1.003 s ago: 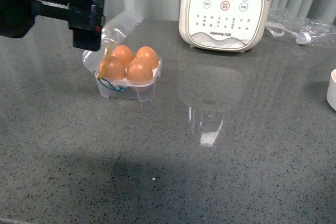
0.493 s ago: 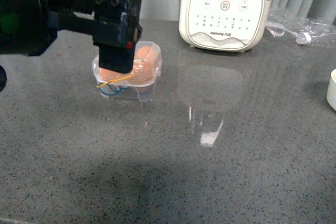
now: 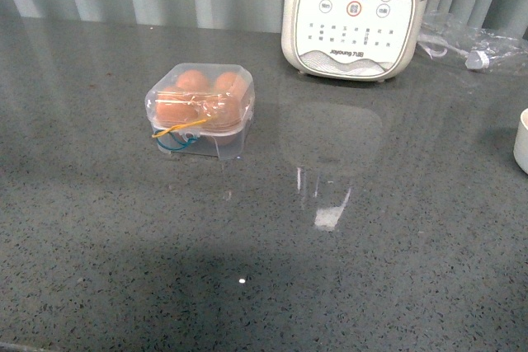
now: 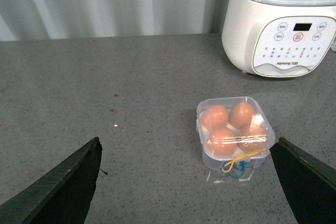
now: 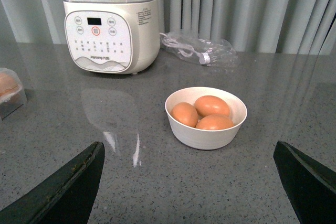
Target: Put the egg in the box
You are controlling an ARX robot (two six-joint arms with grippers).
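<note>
Both pincers spread wide, nothing held: left gripper hangs above the box, right gripper above the bowl; neither shows in the front view.

Grey speckled stone countertop carries everything. Large white cooker with button panel stands at the back. Crumpled clear plastic bag with a cable lies beside it. Small white round bowl holds three orange-brown eggs. Small square clear plastic egg box, lid down, well in front of the cooker; four orange-brown eggs inside, one egg per slot. Yellow and blue elastic loops at its front, possibly unhooked.
</note>
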